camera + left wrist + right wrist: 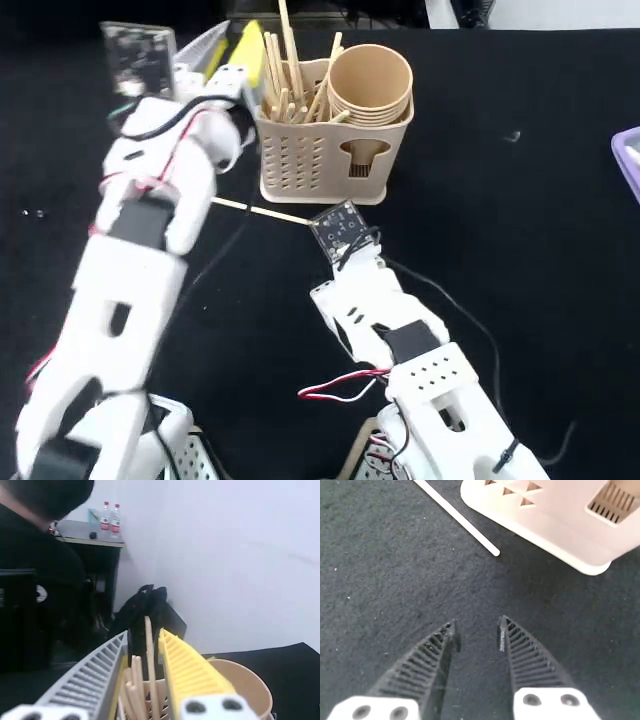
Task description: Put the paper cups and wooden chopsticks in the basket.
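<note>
Already the stacked paper cups (370,80) sit in the right compartment of the beige basket (320,160), and a bundle of wooden chopsticks (285,95) stands in its left compartment. A loose chopstick (260,211) lies flat on the black cloth (520,250) just in front of the basket, one end near the basket's lower corner. The left gripper (240,30) hangs over the basket's left side. Its grey and yellow fingers are slightly parted with nothing between them; a tall chopstick (148,650) rises from the basket beyond them. The right gripper (477,625) hovers above the cloth near the loose chopstick's end, its fingers spread apart and holding nothing. A purple container (628,155) sits well apart at the cloth's right edge.
</note>
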